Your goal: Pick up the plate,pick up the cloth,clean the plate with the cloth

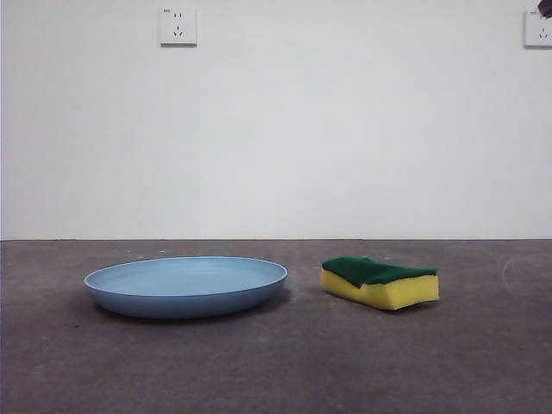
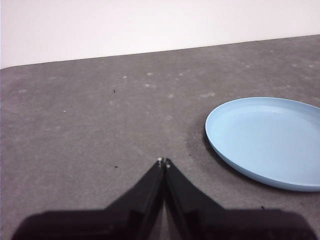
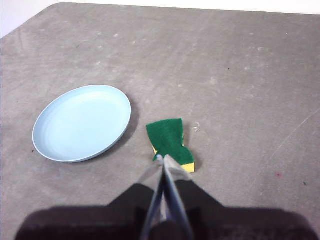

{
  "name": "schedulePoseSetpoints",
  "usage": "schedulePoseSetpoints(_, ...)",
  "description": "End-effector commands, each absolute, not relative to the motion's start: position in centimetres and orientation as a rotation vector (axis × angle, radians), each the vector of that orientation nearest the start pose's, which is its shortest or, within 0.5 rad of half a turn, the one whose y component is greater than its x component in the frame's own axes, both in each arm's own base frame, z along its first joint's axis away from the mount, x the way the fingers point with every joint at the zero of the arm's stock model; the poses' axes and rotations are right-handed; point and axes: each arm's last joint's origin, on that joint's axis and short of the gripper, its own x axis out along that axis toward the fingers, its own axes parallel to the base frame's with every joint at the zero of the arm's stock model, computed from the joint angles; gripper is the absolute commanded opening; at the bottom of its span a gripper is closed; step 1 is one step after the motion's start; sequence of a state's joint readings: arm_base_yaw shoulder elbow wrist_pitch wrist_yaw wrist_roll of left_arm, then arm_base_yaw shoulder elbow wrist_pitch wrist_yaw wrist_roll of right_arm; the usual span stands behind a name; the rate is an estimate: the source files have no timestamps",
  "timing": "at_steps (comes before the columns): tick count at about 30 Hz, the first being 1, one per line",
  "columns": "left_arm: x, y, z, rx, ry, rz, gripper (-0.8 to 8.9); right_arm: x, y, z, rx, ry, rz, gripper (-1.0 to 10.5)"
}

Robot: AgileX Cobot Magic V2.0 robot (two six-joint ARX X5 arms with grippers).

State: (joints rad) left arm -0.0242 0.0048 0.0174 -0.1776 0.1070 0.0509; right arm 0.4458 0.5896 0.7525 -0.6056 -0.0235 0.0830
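The light blue plate (image 1: 185, 285) lies flat on the grey table, left of centre in the front view. The cloth, a yellow sponge with a green top (image 1: 380, 281), lies to its right, apart from it. My left gripper (image 2: 164, 161) is shut and empty above the table, with the plate (image 2: 267, 140) off to one side. My right gripper (image 3: 161, 158) is shut and empty, high above the table, its tips lined up over the sponge (image 3: 169, 140); the plate (image 3: 82, 122) lies beside it. In the front view only a dark arm tip (image 1: 545, 8) shows at the top right corner.
The grey table top (image 1: 276, 371) ends at a white wall with two sockets (image 1: 178, 26). The table's far edge and a rounded corner (image 3: 45, 11) show in the wrist views.
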Motion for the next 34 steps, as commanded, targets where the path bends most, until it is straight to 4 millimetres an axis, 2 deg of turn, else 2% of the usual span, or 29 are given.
schedulePoseSetpoints(1,9.6,-0.5,14.8,0.012,0.173,-0.13,-0.03,10.8,5.3,30.6,-0.006,0.457,0.438,0.0)
schedulePoseSetpoints(23,9.6,-0.5,14.8,0.012,0.173,-0.128,-0.03,10.7,5.2,30.6,-0.015,0.459,0.442,0.0)
schedulePoseSetpoints(30,9.6,-0.5,14.8,0.012,0.173,-0.128,-0.03,9.6,4.4,31.0,-0.166,0.36,0.453,0.0)
schedulePoseSetpoints(34,9.6,-0.5,14.8,0.012,0.173,-0.128,-0.03,9.2,3.2,30.6,-0.145,0.295,0.366,0.0)
